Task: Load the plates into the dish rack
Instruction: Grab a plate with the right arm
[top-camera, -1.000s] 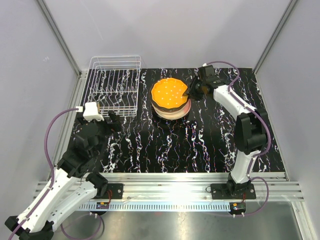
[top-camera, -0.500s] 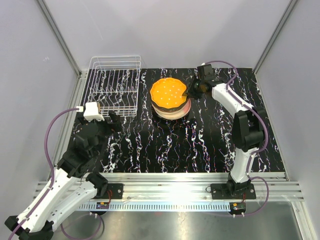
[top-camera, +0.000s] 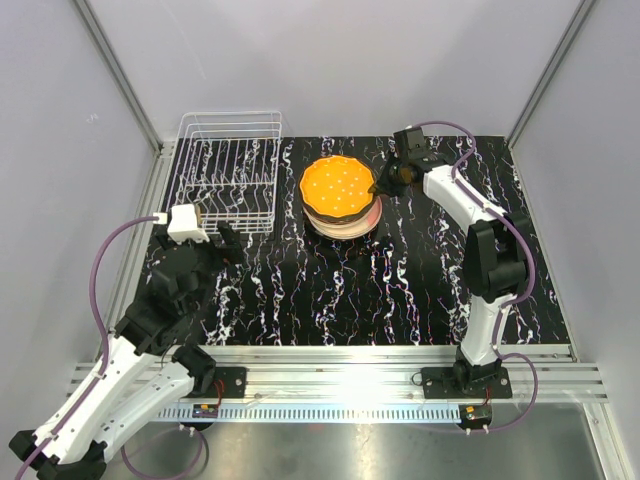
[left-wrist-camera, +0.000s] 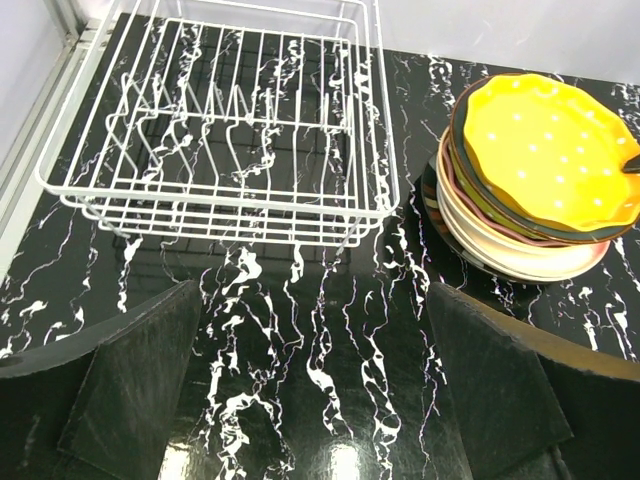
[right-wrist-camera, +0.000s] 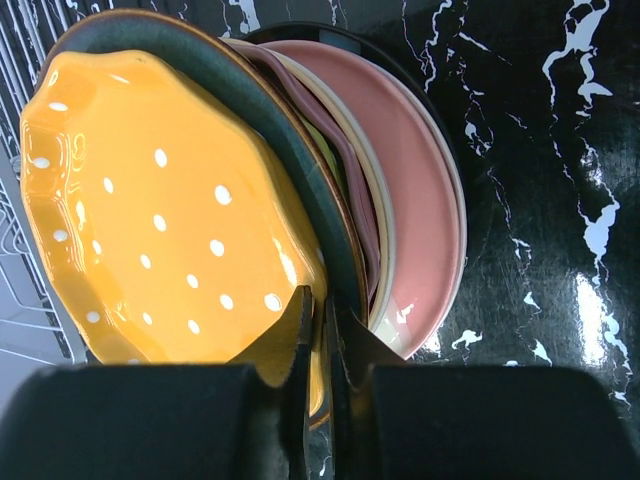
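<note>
The right end effector (right-wrist-camera: 318, 335) is clamped on the yellow plate (right-wrist-camera: 150, 210) by its rim, atop the stack (top-camera: 345, 224) (the left end effector (left-wrist-camera: 312, 300) gapes, idle). Lift clear before swinging to the dish rack (top-camera: 230, 114) at ten o'clock.

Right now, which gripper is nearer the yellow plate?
Right. The right gripper is shut on the right rim of the yellow plate; the left gripper hangs open, far off toward the near left, in front of the dish rack.

We see an orange-yellow plate (top-camera: 338, 187), dotted white, topping the stack (top-camera: 345, 224); beneath it, a dark green plate (right-wrist-camera: 250, 100) and a pink plate (right-wrist-camera: 410, 170). Left of the stack stands a white dish rack (top-camera: 230, 170), on a black table (top-camera: 400, 280) veined white.
</note>
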